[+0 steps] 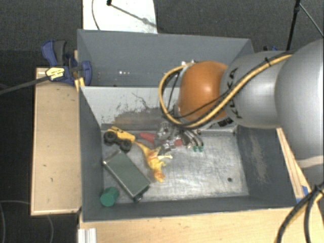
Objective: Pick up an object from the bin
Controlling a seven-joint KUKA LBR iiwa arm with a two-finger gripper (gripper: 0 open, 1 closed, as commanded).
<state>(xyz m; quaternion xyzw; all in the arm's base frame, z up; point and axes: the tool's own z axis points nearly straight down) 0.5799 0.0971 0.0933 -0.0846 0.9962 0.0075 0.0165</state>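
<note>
My gripper (166, 145) hangs low over the middle of the bin floor, under the orange wrist cover. Its metal tips stand just above a yellow-orange crumpled thing (154, 162) that stretches down toward the bin's front. A small red thing (147, 135) lies just left of the tips, near the back wall. A small green-tipped thing (197, 148) sits just right of them. Whether anything is between the tips is hard to make out.
A yellow toy vehicle with black wheels (118, 137) rests at the back left. A dark grey flat box (126, 173) lies at the front left, with a green round cap (108, 197) at the front-left corner. The arm covers the bin's right rear.
</note>
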